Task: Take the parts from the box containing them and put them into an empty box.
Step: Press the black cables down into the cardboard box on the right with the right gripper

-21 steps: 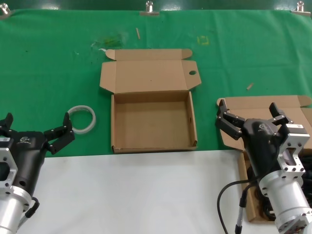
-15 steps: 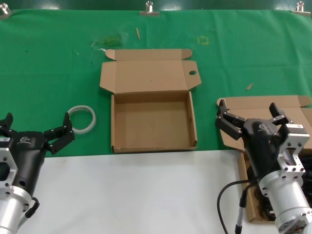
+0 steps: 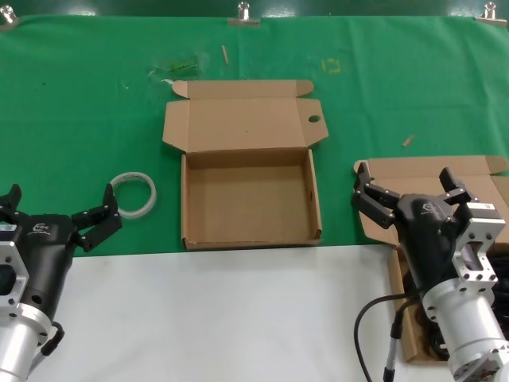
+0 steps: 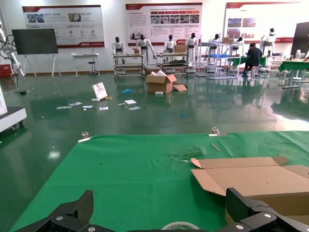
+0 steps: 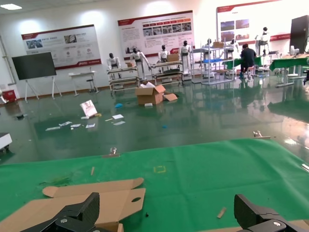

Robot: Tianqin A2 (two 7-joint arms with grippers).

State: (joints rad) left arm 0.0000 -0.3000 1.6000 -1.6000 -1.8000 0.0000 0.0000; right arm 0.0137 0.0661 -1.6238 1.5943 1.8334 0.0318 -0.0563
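The empty box [image 3: 248, 200] lies open in the middle of the green mat, its lid folded back with a small round hole [image 3: 313, 119] in one corner. The box with the parts [image 3: 421, 171] is at the right, mostly hidden behind my right arm. Only dark bits of the black cords [image 3: 413, 290] show beside the arm. My right gripper [image 3: 404, 177] is open and empty above that box's lid. My left gripper [image 3: 57, 205] is open and empty at the near left. The left wrist view shows the open left gripper [image 4: 161, 208] and the empty box's lid [image 4: 251, 179]. The right wrist view shows the open right gripper [image 5: 166, 208] and the lid with the hole [image 5: 87, 199].
A white ring [image 3: 134, 193] lies on the mat left of the empty box, close to my left gripper; it also shows in the left wrist view [image 4: 179, 225]. A white table strip [image 3: 223, 318] runs along the front. Small wooden scraps [image 3: 407, 141] lie on the mat.
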